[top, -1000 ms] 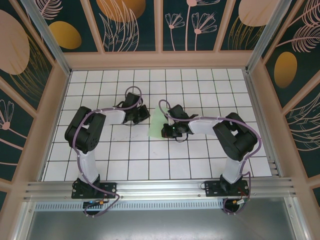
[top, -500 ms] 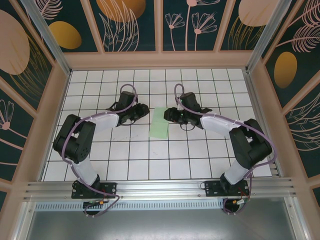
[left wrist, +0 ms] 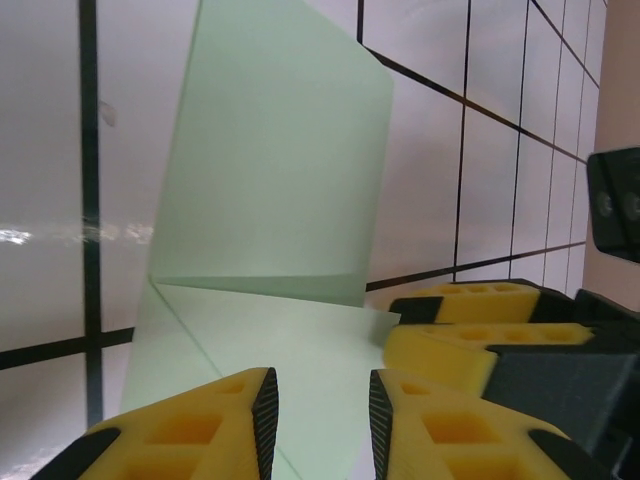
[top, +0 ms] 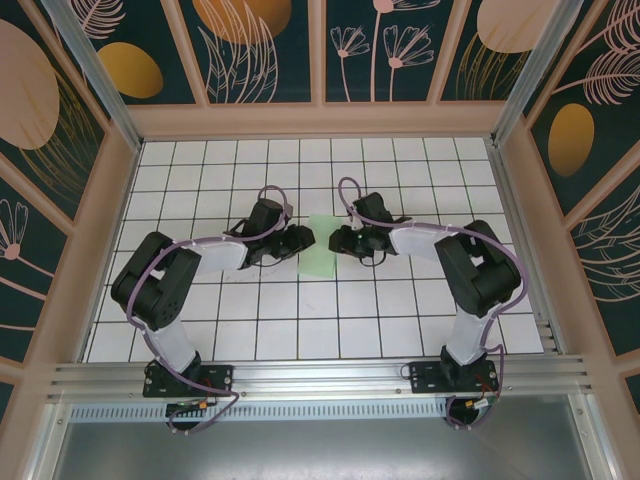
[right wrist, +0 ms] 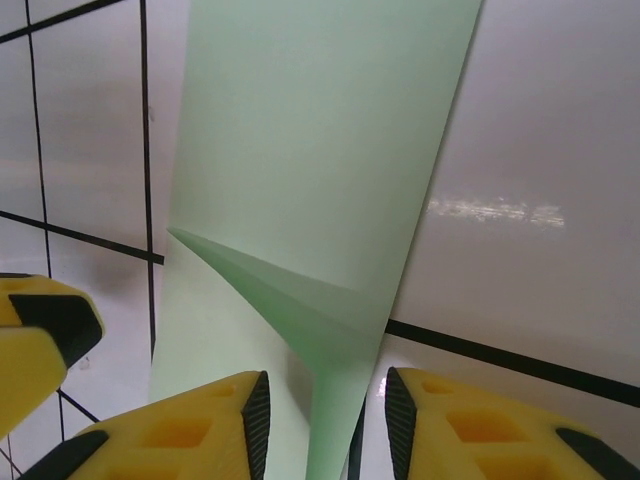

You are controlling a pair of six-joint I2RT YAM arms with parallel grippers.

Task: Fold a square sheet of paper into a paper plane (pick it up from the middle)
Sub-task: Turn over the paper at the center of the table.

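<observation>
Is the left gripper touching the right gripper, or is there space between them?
Apart. In the top external view, a strip of the square sheet of paper shows between the left gripper and the right gripper.

Black-and-white arms [top: 152,285], purple cables [top: 268,192], yellow end effector fingers [left wrist: 190,432], black pads [left wrist: 266,415].

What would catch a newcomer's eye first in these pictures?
A pale green folded paper lies in the middle of the white gridded table, one crease standing up. The left gripper and right gripper face each other across it, jaws apart. Dark floral walls ring the scene.
</observation>
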